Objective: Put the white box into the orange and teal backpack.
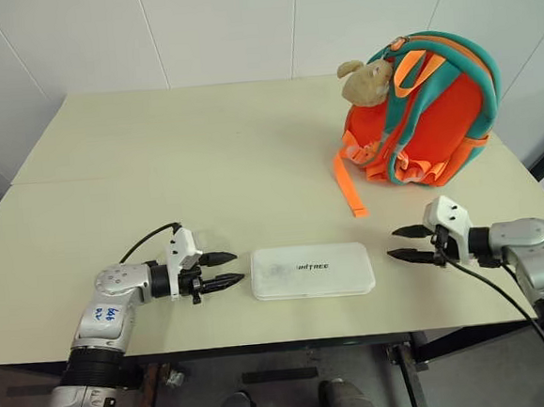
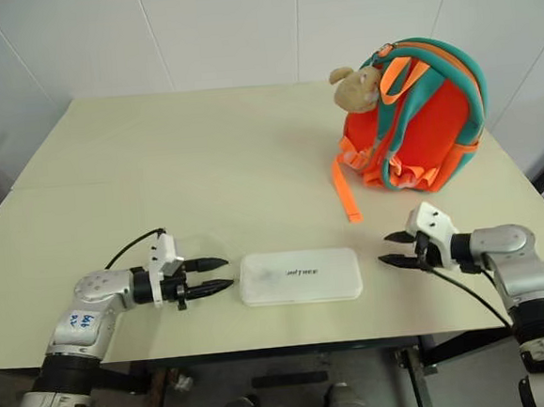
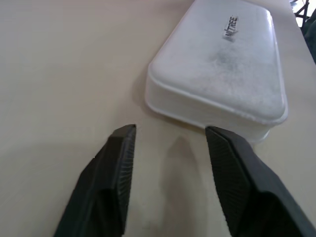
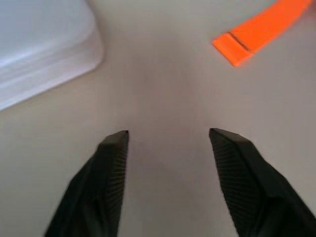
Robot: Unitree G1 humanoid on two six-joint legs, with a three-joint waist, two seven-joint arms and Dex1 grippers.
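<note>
The box point(image 1: 311, 271) lies flat near the front edge of the counter point(image 1: 203, 162), lettering up, between the two hands. The left hand point(image 1: 228, 269) sits just beside its left end, fingers apart and empty. The right hand point(image 1: 405, 245) is near its right end, also spread and holding nothing. The backpack point(image 1: 426, 106) stands at the far right, a plush toy point(image 1: 364, 79) on it and an orange strap point(image 1: 348, 186) trailing toward the box.
</note>
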